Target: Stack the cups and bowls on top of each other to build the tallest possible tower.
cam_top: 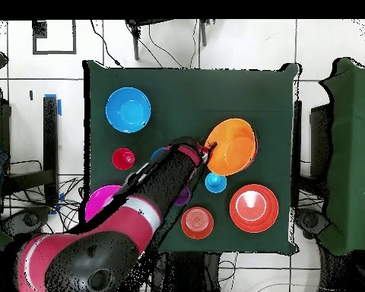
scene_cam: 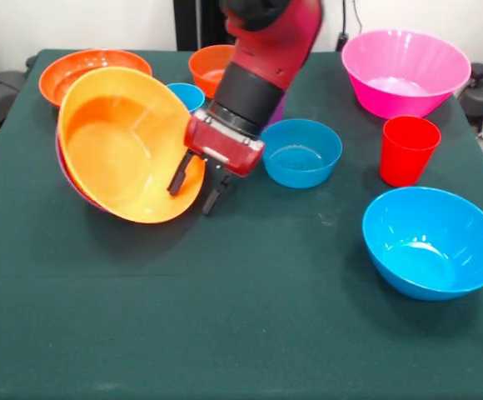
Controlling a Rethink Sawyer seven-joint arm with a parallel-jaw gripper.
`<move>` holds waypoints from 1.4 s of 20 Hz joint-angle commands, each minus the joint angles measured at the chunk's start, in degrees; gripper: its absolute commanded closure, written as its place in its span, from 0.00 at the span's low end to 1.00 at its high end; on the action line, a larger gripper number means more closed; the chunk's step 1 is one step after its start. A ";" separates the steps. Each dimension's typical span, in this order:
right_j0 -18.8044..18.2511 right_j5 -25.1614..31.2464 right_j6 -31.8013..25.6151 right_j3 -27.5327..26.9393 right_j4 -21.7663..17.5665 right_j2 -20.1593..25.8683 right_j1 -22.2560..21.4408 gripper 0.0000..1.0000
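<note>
The large orange bowl [scene_cam: 121, 146] [cam_top: 231, 146] is tipped steeply, its opening facing the table's front, and it leans in a purple bowl [scene_cam: 61, 160] of which only a rim shows. My gripper [scene_cam: 195, 185] [cam_top: 207, 153] is at the orange bowl's right rim, open, with one finger [scene_cam: 177, 175] inside the bowl and the other outside. A light blue cup [scene_cam: 190, 96] [cam_top: 215, 182] stands just behind that bowl. The red cup [scene_cam: 408, 150] [cam_top: 123, 158] stands alone to the right. A sliver of purple cup [scene_cam: 276, 112] shows behind the arm.
A small blue bowl [scene_cam: 301, 152] sits right of the gripper. Along the back are a shallow red-orange bowl [scene_cam: 92, 67] [cam_top: 254, 207], a small orange bowl [scene_cam: 211, 67] [cam_top: 197, 222] and a pink bowl [scene_cam: 405, 71] [cam_top: 102, 201]. A large blue bowl [scene_cam: 433, 242] [cam_top: 128, 109] is front right.
</note>
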 commanded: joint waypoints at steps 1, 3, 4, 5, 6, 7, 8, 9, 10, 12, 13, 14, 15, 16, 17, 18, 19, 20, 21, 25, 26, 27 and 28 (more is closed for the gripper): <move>-0.01 -8.43 -1.74 1.43 -0.15 9.90 2.49 0.00; 0.68 -15.63 0.45 1.61 4.04 7.50 4.19 0.00; -0.70 -17.11 0.46 2.29 4.03 9.20 3.51 0.00; -1.45 -17.32 0.48 2.73 3.53 10.42 2.86 0.00; -2.94 -17.68 0.83 3.14 2.66 12.45 2.18 0.00; -4.43 -18.04 1.18 3.54 1.78 14.49 1.49 0.00; -6.46 -19.04 2.39 4.36 1.17 16.93 0.74 0.00; -7.45 -19.54 3.04 4.89 0.85 18.11 0.31 0.00; -8.62 -21.70 4.11 5.30 1.14 19.17 0.28 0.00; -9.01 -24.11 4.27 5.45 2.27 19.07 0.54 0.00; -8.83 -25.47 4.05 5.43 3.37 18.45 0.87 0.00; -7.93 -25.08 3.36 5.37 4.64 17.06 1.03 0.00; -7.90 -24.41 3.11 5.49 4.36 17.09 0.74 0.00; -8.80 -22.30 3.00 5.94 1.68 18.68 -0.65 0.00; -9.19 -21.18 2.81 6.26 0.31 19.48 -1.39 0.00; -10.45 -18.54 2.68 7.16 -2.07 21.42 -2.98 0.00; -10.61 -17.74 2.37 7.51 -2.12 21.72 -3.42 0.00; -10.29 -19.03 2.59 7.74 -0.87 20.81 -3.39 0.00; -8.96 -21.28 2.50 7.71 2.48 18.44 -2.43 0.00; -5.66 -25.01 2.36 7.91 10.88 12.95 -0.43 0.00; -5.68 -25.19 1.94 7.98 10.59 13.09 -0.70 0.00; -5.97 -24.80 1.65 8.07 9.80 13.75 -1.11 0.00; -6.70 -24.02 1.48 8.47 7.97 15.01 -2.27 0.00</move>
